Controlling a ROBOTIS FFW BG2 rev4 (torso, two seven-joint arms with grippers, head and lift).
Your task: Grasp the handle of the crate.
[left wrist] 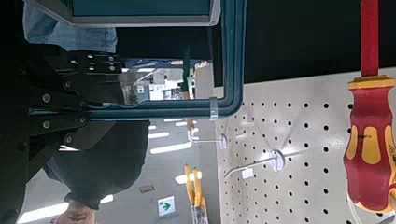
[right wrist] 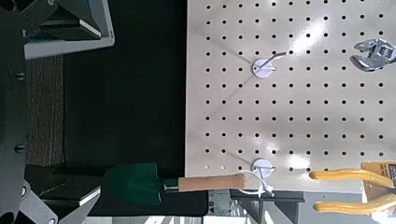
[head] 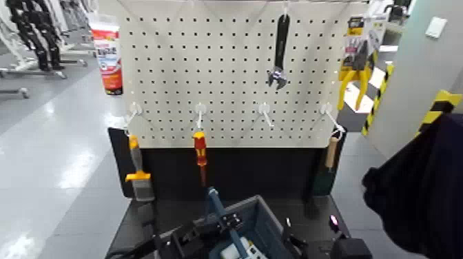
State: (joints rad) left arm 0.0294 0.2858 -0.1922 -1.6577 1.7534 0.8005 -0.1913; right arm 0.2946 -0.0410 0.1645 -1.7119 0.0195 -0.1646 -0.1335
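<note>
The left claw (head: 207, 224) appears pinched on the handle (head: 219, 213) of the crate (head: 265, 219) (grasp seemingly done); the right claw's (head: 344, 244) state I cannot tell.

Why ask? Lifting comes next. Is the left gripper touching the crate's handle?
Touching. The left wrist view shows the handle running in between the fingers of the left gripper, lying against them.

blue-grey crate (head: 265, 219) and handle (head: 219, 215) — red-yellow screwdriver (head: 200, 153) — white dotted pegboard (head: 207, 62)
</note>
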